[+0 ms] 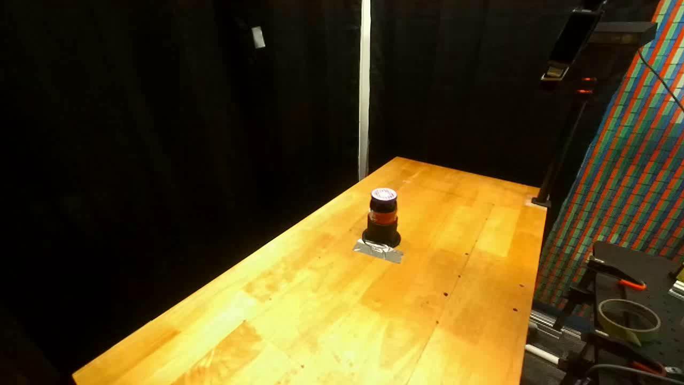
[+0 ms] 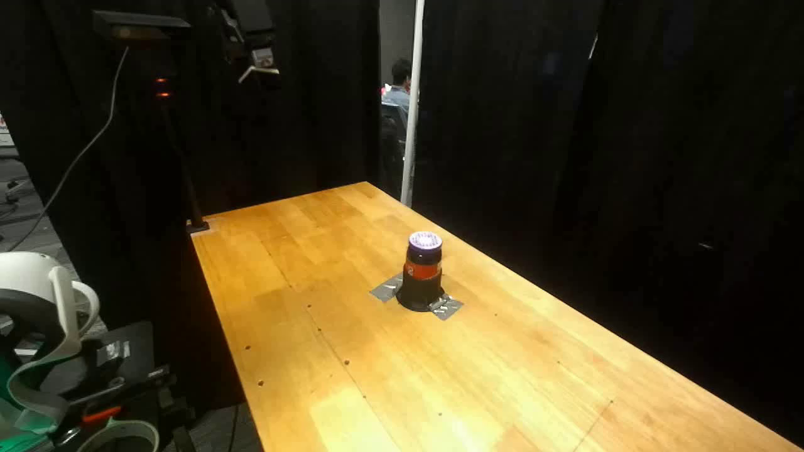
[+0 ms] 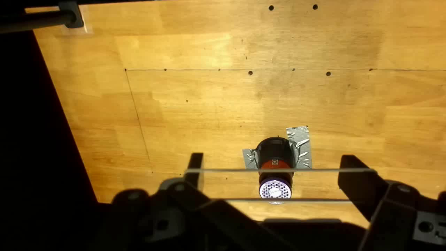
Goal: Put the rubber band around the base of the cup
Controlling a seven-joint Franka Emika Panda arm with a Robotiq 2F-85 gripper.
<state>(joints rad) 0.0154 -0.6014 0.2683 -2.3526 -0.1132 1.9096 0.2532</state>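
Rubber band (image 3: 233,170): stretched across widely parted fingers (image 3: 352,179) of gripper (image 3: 272,164) | cup (image 3: 278,153): stood upright on table (image 3: 195,122), framed between the fingers in wrist view, well below | judged: band to be lowered over it along its vertical axis

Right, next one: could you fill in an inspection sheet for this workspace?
Surface: wooden table, dark holes in it.
Job's things: cup upright, silver tape at its base; rubber band not yet around it.
Clutter: tape roll and white object, type unclear, off the table.
Claw: open, rubber band taut across it.
Cables: grey cable hanging beside the table.
Surroundings: dark curtains, pale pole; person visible through a gap.
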